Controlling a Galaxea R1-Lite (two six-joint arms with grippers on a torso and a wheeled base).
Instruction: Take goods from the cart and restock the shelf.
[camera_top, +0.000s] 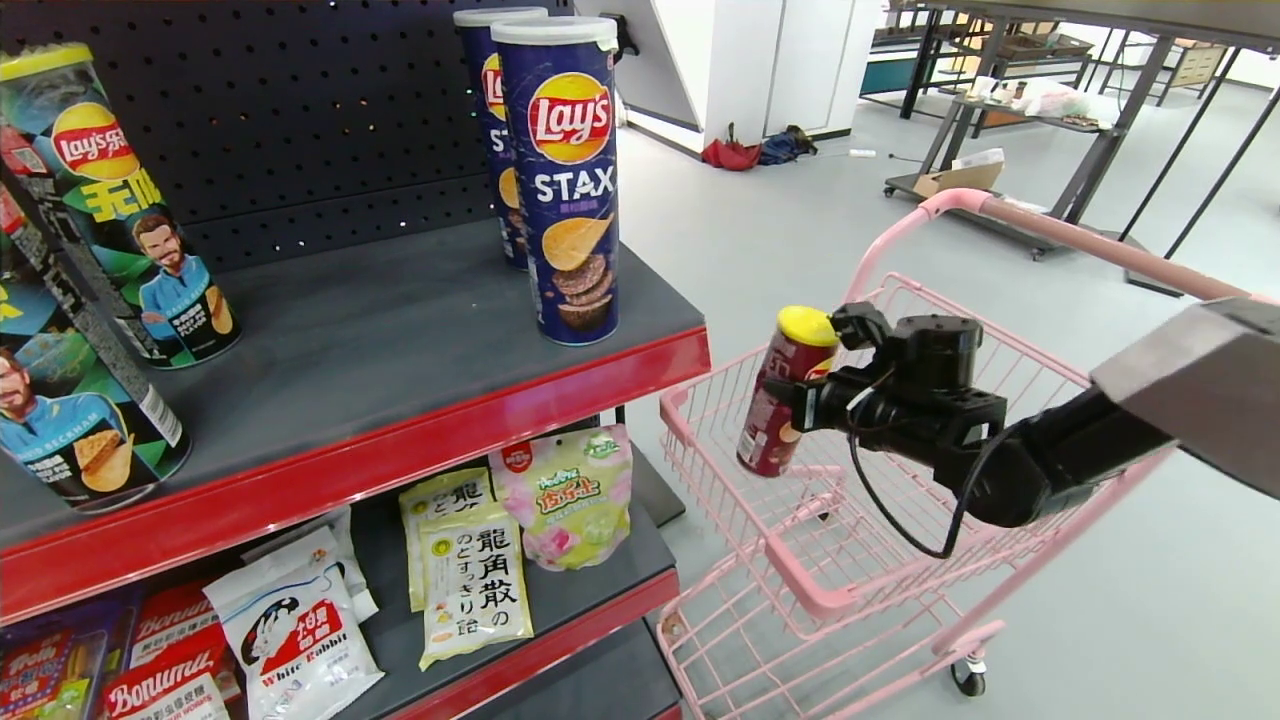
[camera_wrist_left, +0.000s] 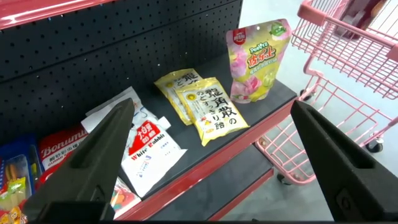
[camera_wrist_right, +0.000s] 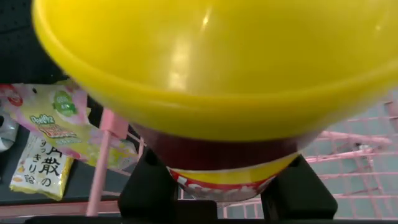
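My right gripper (camera_top: 800, 398) is shut on a red chip can (camera_top: 785, 390) with a yellow lid (camera_wrist_right: 211, 56), held tilted above the pink cart (camera_top: 800, 590), just right of the upper shelf's red front edge (camera_top: 420, 440). From the right wrist, both black fingers (camera_wrist_right: 149, 193) press the can's sides. Two blue chip cans (camera_top: 572, 180) stand at the upper shelf's right end, and green chip cans (camera_top: 120, 210) stand at its left. My left gripper (camera_wrist_left: 205, 168) is open in front of the lower shelf (camera_wrist_left: 249, 134), with nothing between its fingers.
The lower shelf holds candy bags: a pink-green pouch (camera_top: 570, 495), yellow packets (camera_top: 465, 575), a white bag (camera_top: 295, 635). The cart's handle (camera_top: 1050, 235) rises behind my right arm. Metal tables (camera_top: 1010, 110) stand far back across open grey floor (camera_top: 760, 230).
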